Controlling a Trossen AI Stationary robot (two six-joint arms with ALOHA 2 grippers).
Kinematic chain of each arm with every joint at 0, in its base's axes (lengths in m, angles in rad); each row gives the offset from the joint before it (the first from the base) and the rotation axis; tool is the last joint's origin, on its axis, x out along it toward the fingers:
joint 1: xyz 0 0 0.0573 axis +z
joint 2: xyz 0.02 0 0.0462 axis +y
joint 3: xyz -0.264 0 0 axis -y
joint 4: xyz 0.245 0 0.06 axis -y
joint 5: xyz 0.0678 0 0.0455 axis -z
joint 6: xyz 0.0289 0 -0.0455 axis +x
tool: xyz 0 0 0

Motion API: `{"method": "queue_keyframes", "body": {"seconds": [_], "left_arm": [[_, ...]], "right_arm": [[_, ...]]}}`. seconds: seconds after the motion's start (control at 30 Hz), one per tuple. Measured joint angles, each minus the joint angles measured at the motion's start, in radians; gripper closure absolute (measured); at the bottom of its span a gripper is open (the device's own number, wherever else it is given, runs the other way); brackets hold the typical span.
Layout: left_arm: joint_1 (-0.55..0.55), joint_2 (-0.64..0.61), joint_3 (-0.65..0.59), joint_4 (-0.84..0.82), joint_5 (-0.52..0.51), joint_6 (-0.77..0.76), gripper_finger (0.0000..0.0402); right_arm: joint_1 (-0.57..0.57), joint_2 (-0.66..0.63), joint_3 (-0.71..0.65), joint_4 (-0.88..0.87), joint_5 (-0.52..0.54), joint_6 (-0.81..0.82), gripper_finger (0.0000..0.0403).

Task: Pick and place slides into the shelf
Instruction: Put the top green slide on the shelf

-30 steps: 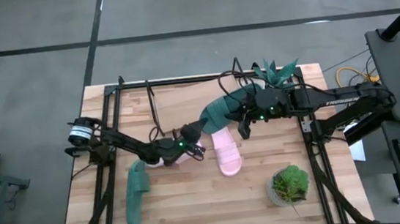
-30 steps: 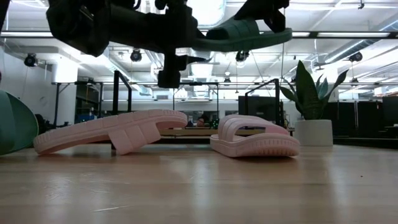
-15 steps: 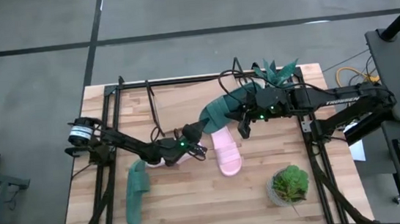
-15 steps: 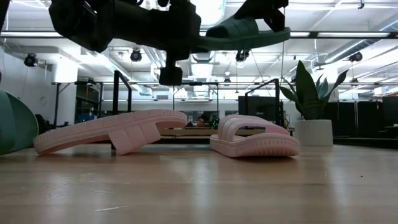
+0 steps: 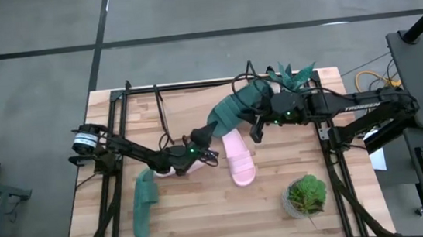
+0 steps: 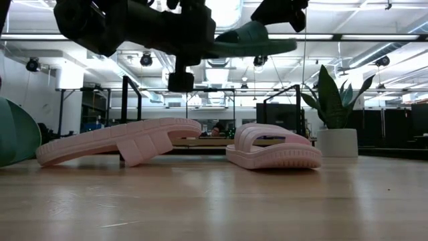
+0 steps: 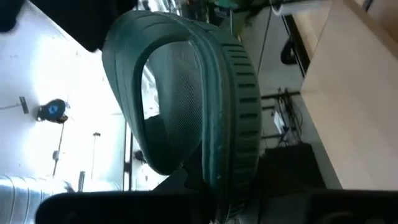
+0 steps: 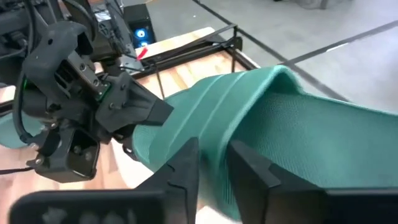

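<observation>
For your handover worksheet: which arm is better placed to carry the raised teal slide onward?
Probably the left. The left pincer is clamped on the raised teal slide; the right pincer, nearer the table's back edge, is opening to let go of its other end.

No readable text, labels, brands or numbers; white lettering on right arm [image 5: 358,107] illegible.

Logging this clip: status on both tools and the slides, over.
Left tool shut on teal slide, held aloft; right tool opening to release it. Two pink slides, one teal slide on table. Shelf at table's back.
</observation>
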Motion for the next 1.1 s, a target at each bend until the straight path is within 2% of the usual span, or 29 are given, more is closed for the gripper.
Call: {"method": "queue_keyframes", "body": {"seconds": [0.13,0.27,0.43,0.57,0.73,0.9,1.1], "left_arm": [[0.002,-0.007,0.000,0.000,-0.066,-0.005,0.0381],[0.006,-0.024,-0.002,-0.001,-0.163,-0.077,0.0381],[0.017,-0.030,-0.003,-0.001,-0.164,-0.202,0.0381],[0.046,-0.030,0.011,-0.001,-0.178,-0.347,0.0381],[0.067,-0.030,0.026,-0.001,-0.287,-0.508,0.0382],[0.069,-0.030,0.025,-0.008,-0.335,-0.668,0.0382],[0.063,-0.022,0.022,-0.055,-0.483,-0.945,0.0382]], "right_arm": [[0.001,0.000,0.008,-0.011,0.064,-0.033,0.0292],[0.001,-0.001,0.046,-0.011,0.206,-0.083,0.0275],[0.000,-0.001,0.103,-0.010,0.305,-0.199,0.0267],[0.001,-0.001,0.151,-0.005,0.305,-0.286,0.0268],[0.001,-0.002,0.201,-0.005,0.305,-0.361,0.0275],[0.001,-0.002,0.224,-0.005,0.305,-0.379,0.0282],[0.001,-0.002,0.228,-0.006,0.304,-0.393,0.0287]]}}
